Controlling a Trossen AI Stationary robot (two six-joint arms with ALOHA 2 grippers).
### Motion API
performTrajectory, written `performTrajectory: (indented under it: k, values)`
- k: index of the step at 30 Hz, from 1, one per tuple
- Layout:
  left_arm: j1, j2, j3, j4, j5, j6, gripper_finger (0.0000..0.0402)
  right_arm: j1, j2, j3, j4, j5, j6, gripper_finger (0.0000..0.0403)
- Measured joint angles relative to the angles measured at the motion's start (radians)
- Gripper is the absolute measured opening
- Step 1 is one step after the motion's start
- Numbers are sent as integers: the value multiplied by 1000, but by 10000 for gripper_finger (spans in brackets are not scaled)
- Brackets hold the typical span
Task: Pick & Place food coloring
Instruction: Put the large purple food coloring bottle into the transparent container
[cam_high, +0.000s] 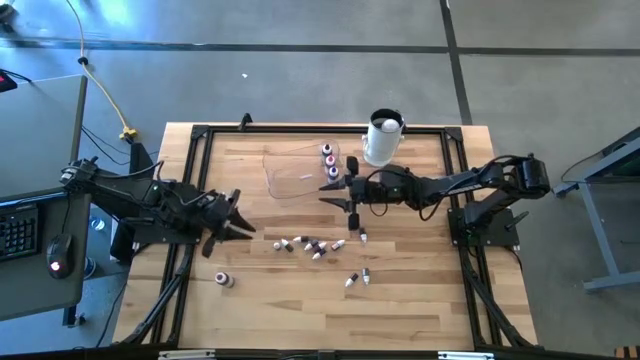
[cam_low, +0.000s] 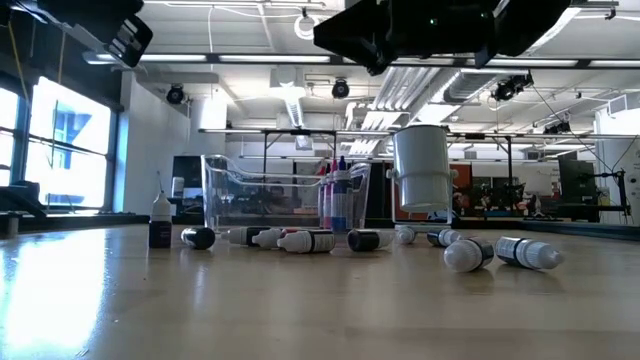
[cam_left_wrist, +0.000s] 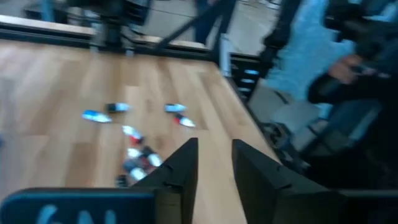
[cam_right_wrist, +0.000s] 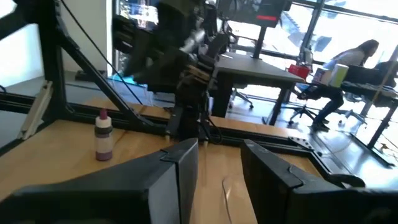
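Several tiny food coloring bottles lie on their sides in the middle of the table, and two more lie nearer the near edge. One bottle stands alone at the near left, upright in the right wrist view. A few bottles stand upright in a clear container, showing in the low view. My right gripper hovers open beside the container, above the table. My left gripper is open left of the scattered bottles.
A large white cylindrical container with a dark top stands by the far edge, right of the clear container. A black frame runs around the wooden table. A person is beyond the table's edge.
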Motion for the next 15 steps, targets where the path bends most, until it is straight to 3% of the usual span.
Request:
performTrajectory:
  k: [6,12,15]
  values:
    - [-5,65,1,23,152,12,114,0,0,0,-2,13,0,115]
    - [-99,148,16,27,160,-33,115,0,0,0,-25,13,0,115]
    - [-190,195,39,26,116,-49,115,0,0,0,-47,13,0,115]
